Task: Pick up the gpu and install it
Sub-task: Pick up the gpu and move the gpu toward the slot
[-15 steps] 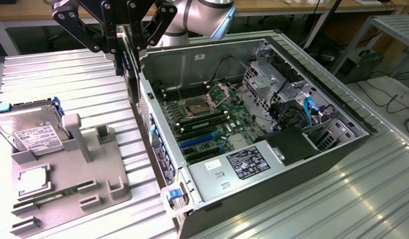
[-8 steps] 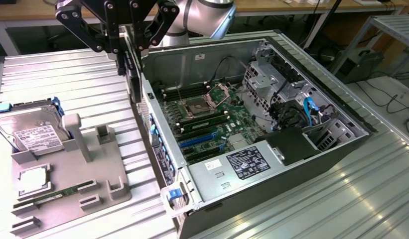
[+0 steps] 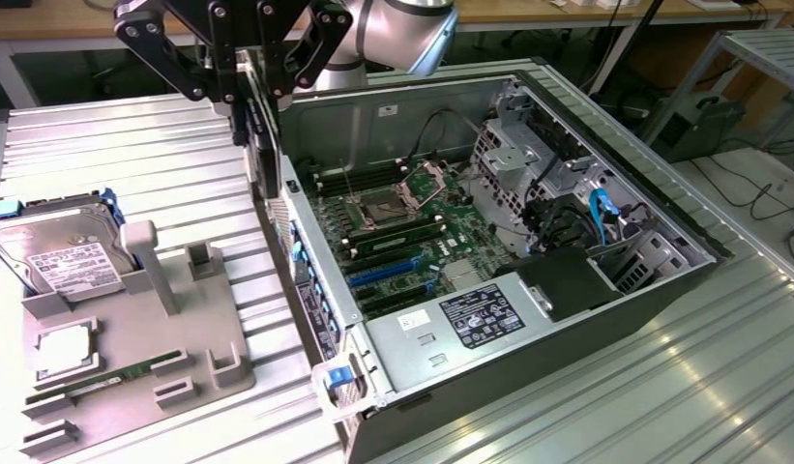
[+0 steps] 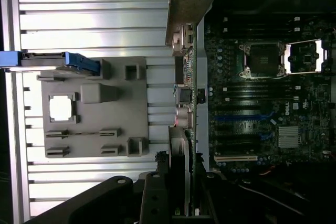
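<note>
**Gpu held on edge over the case wall**

Nearest in the exterior view, a white-and-black sticker (image 3: pixel 478 317) is seen on the power supply (image 3: pixel 429 343) of the open computer case (image 3: pixel 539 382); its print cannot be read. On the ribbed metal table (image 3: pixel 720 377), at the exterior view's left, a grey fixture (image 3: pixel 196 338) is laid out. A memory stick (image 3: pixel 113 375) and a processor chip (image 3: pixel 65 350) are seated in it, and a hard drive (image 3: pixel 61 256) with an unreadable white label is propped in it.

Farther in, the motherboard (image 3: pixel 410 232) lies exposed, with blue cables (image 3: pixel 601 217) beside it.

Beyond these, the gpu (image 3: pixel 256 135) is held upright and edge-on above the case wall, between fixture and motherboard and clear of the slots. Its silver bracket (image 4: pixel 193 3) is seen in the wrist view. The gripper (image 3: pixel 250 95) is clamped on the card from above, and the arm (image 3: pixel 403 34) is reached in from the far side.
</note>
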`<control>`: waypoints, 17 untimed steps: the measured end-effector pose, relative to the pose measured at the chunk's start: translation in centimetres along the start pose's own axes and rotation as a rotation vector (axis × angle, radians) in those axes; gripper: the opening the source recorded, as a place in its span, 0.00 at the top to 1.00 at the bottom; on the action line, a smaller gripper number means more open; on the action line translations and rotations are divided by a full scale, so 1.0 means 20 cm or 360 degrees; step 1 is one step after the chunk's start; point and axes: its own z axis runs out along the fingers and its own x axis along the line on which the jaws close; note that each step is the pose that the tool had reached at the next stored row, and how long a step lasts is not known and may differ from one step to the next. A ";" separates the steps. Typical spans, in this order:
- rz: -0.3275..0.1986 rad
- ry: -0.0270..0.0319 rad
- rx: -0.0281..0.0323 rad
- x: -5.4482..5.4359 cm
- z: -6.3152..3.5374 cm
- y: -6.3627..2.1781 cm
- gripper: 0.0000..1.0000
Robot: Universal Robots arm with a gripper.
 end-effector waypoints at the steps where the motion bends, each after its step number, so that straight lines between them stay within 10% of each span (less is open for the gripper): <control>1: 0.0000 0.00000 -0.00001 0.00 0.000 0.000 0.72; 17: 0.0000 0.00000 0.00000 -0.04 0.001 0.001 0.72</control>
